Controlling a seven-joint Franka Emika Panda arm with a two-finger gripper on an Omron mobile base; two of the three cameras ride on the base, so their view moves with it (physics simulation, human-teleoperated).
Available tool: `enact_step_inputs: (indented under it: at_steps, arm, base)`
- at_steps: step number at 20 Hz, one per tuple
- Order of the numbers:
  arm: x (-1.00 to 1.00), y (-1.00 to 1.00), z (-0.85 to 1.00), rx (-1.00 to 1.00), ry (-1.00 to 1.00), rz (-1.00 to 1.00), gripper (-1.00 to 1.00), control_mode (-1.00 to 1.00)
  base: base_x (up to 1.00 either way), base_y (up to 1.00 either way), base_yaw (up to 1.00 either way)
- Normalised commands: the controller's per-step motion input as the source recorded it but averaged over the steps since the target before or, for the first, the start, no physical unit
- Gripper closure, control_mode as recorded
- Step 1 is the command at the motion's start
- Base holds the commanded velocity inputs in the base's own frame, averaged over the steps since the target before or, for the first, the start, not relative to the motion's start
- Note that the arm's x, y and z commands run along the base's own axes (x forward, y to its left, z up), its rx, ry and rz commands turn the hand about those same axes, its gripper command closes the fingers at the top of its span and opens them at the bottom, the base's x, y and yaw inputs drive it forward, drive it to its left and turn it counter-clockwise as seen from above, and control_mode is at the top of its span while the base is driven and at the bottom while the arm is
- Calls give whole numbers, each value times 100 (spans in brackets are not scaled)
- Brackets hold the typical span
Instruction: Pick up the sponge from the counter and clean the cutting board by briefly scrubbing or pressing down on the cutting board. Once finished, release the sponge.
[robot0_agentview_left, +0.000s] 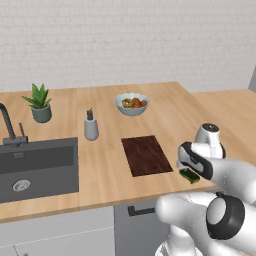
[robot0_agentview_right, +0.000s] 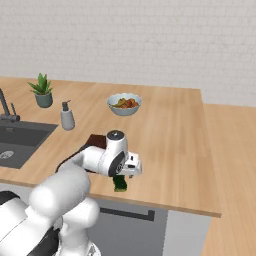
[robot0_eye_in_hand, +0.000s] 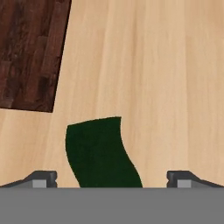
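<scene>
Green foam with a darker scouring layer: the sponge (robot0_eye_in_hand: 101, 153), a small flat block, is judged light, soft and compressible, unlikely to be damaged by a firm pinch, and liable to bow where squeezed. Hold is best taken across its two long sides, near the middle, so that it is not tipped when lifted.

Position relative to the hand: in the hand view the sponge is seen between the two fingertips (robot0_eye_in_hand: 40, 178), nearer the left one, with clear worktop on either side of it. The gripper (robot0_eye_in_hand: 112, 179) is spread wide and nothing is held; whether the pads have reached the height of the sponge cannot be told. In the left base view the sponge (robot0_agentview_left: 190, 176) is seen just under the gripper (robot0_agentview_left: 192, 167), and in the right base view the sponge (robot0_agentview_right: 120, 183) is seen below the hand.

Location on the counter (robot0_agentview_left: 170, 105): near its front edge, toward the right end, flat on the planks.

Cutting board (robot0_agentview_left: 146, 155): dark reddish-brown wood, flat, just beside the sponge on its left and a little further from the front edge; not touching it.

Further back, toward the wall edge: a soap dispenser (robot0_agentview_left: 90, 126), a bowl of fruit (robot0_agentview_left: 132, 103), and a potted plant (robot0_agentview_left: 39, 103). Sink (robot0_agentview_left: 37, 165) set in at the left.
</scene>
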Motion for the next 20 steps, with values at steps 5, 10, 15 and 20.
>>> enact_step_inputs:
  at_steps: [5, 10, 15, 20]
  arm:
    - [9, 2, -3, 0, 11, 0, -100, -100]
    - [0, 6, -7, -1, 11, 0, -100, -100]
    - [0, 0, -27, 0, 1, 3, -100, -100]
    - [-2, 0, -36, 0, 0, 6, -100, -100]
  base:
    - [0, 0, 0]
    - [0, 0, 0]
    - [0, 0, 0]
    - [0, 0, 0]
